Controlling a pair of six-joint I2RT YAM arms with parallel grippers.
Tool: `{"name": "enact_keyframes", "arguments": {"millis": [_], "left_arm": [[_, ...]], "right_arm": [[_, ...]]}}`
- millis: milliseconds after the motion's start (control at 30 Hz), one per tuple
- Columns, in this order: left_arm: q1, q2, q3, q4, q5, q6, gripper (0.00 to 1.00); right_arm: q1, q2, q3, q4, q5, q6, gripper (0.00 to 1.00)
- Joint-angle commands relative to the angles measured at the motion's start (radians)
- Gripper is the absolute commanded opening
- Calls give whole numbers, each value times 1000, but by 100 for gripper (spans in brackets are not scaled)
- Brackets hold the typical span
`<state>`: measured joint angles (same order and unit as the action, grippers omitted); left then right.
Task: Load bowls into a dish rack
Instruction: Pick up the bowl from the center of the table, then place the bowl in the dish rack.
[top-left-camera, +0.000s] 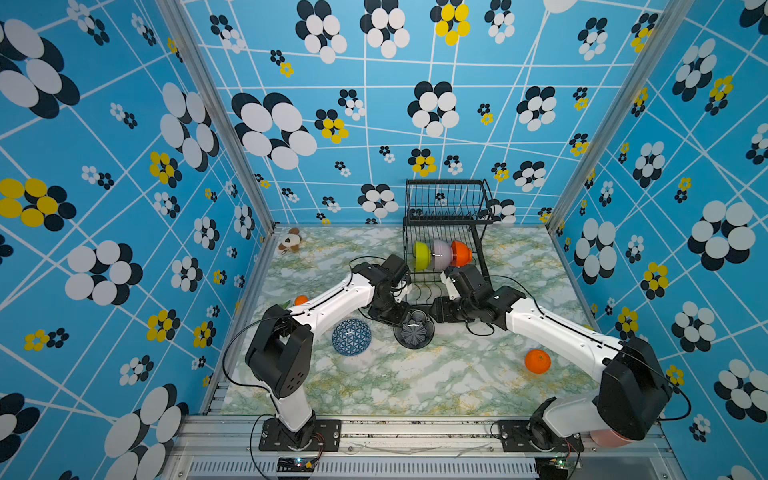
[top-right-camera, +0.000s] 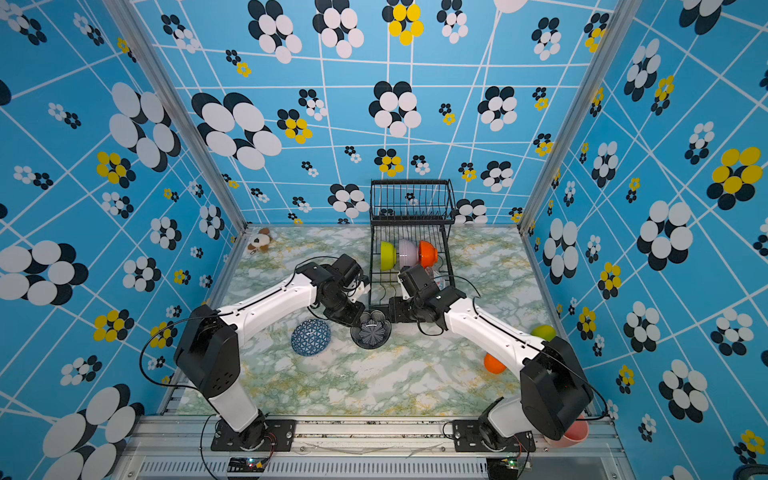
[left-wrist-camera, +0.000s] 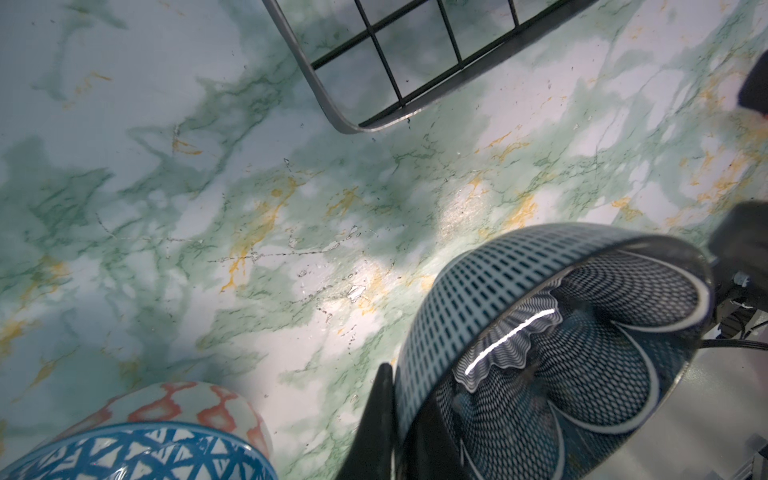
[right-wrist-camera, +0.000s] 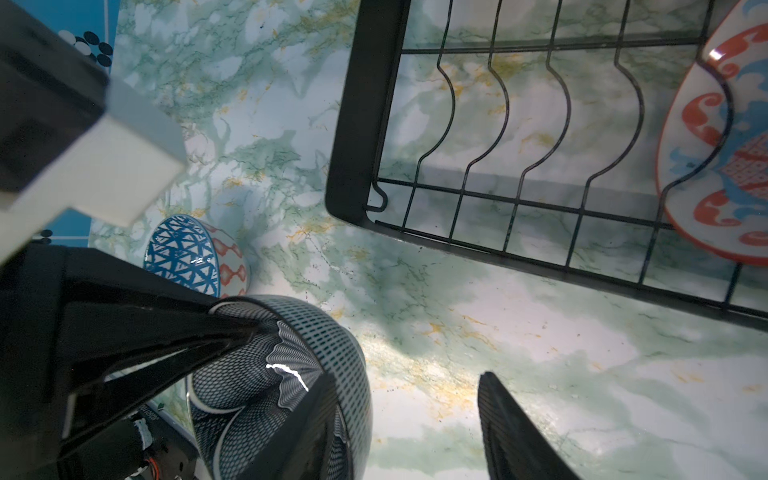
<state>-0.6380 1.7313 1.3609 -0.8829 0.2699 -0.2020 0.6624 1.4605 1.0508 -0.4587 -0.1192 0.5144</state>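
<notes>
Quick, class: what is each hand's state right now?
Left hand: shut on the rim of the black bowl.
Right hand: open, straddling that bowl's wall.

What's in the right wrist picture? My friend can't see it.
The left end effector pinches the rim of a black bowl with a white flower, while the open right end effector straddles its wall. A blue geometric bowl and the dish rack sit nearby.

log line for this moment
left tool: shut on black bowl rim | right tool: open, astride its rim | rack: lime, lilac, orange, floral bowls in | blue bowl: on table
</notes>
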Motion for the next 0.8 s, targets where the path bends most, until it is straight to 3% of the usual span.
{"name": "enact_keyframes", "arguments": {"millis": [0, 267, 767], "left_arm": [[12, -40, 12, 17, 28, -15, 0], [16, -41, 11, 18, 25, -18, 0], [20, -35, 11, 18, 22, -22, 0]], "right_arm": [[10, 18, -19, 18, -41, 21, 56], [24, 48, -23, 13, -50, 29, 49], [39, 79, -8, 6, -48, 31, 18]]}}
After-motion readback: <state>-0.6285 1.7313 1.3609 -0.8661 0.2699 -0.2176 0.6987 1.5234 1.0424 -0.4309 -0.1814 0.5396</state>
